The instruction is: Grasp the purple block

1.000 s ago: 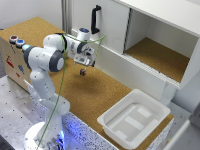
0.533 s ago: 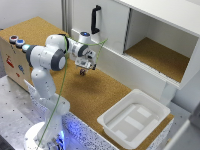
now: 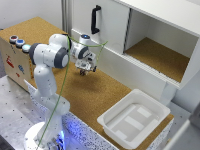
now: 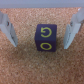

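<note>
The purple block point(image 4: 45, 38) is a small dark cube with yellow markings on its faces, resting on the cork surface. In the wrist view it lies between my two fingers point(image 4: 8, 31), with a gap on each side, so my gripper point(image 4: 41, 31) stands open around it. In the exterior view my gripper point(image 3: 83, 71) hangs low over the cork table point(image 3: 100, 92), near the white cabinet; the block is just visible beneath it there.
A white tray point(image 3: 132, 120) sits at the table's front on the exterior view's right. A white cabinet point(image 3: 150, 45) with an open cork-lined compartment and a black handle point(image 3: 94, 19) stands behind. A box with round coloured buttons point(image 3: 19, 42) is at the left.
The gripper has dropped slightly toward the cork surface, staying over the same spot near the cabinet.
</note>
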Available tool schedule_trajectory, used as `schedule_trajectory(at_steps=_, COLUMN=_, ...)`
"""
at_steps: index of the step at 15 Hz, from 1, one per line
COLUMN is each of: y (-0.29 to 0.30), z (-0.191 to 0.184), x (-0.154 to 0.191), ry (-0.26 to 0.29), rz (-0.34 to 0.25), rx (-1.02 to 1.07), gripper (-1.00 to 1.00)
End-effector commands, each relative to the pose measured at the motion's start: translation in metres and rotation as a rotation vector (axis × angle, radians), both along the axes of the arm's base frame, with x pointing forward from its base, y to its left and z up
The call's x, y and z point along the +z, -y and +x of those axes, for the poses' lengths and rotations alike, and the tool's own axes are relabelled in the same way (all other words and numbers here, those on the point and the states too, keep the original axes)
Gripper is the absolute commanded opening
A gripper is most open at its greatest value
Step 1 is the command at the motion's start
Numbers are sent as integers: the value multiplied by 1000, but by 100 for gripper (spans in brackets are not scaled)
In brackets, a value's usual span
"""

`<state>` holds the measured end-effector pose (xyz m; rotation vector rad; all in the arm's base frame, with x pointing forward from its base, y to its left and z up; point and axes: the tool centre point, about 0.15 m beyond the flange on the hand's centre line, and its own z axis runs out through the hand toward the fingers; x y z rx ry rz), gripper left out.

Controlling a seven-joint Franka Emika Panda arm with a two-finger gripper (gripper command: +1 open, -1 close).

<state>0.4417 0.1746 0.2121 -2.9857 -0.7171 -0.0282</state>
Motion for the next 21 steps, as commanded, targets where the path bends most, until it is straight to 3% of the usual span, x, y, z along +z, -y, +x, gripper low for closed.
schedule_trajectory(at_steps=1, y=-10, z=15, x=-11, ry=-30, rz=-77, rx=13, gripper=-100)
schedule_trajectory(at_steps=7, y=2, z=15, x=-4, ry=-21, rz=-117, rx=-15, gripper=-100)
schedule_trajectory(at_steps=11, y=8, z=17, x=25, ry=18, rz=-100, rx=-89, gripper=-100)
schedule_trajectory(at_steps=13, y=16, z=16, x=41, ry=36, rz=-74, rx=-207, gripper=-100)
schedule_trajectory(at_steps=16, y=24, z=11, x=38, ry=-17, rz=-129, rx=-396, gripper=-100)
schedule_trajectory(at_steps=18, y=27, z=10, x=29, ry=-43, rz=-124, rx=-530, gripper=-100)
schedule_trajectory(at_steps=21, y=30, z=10, x=16, ry=-56, rz=-43, rx=-864, gripper=-100)
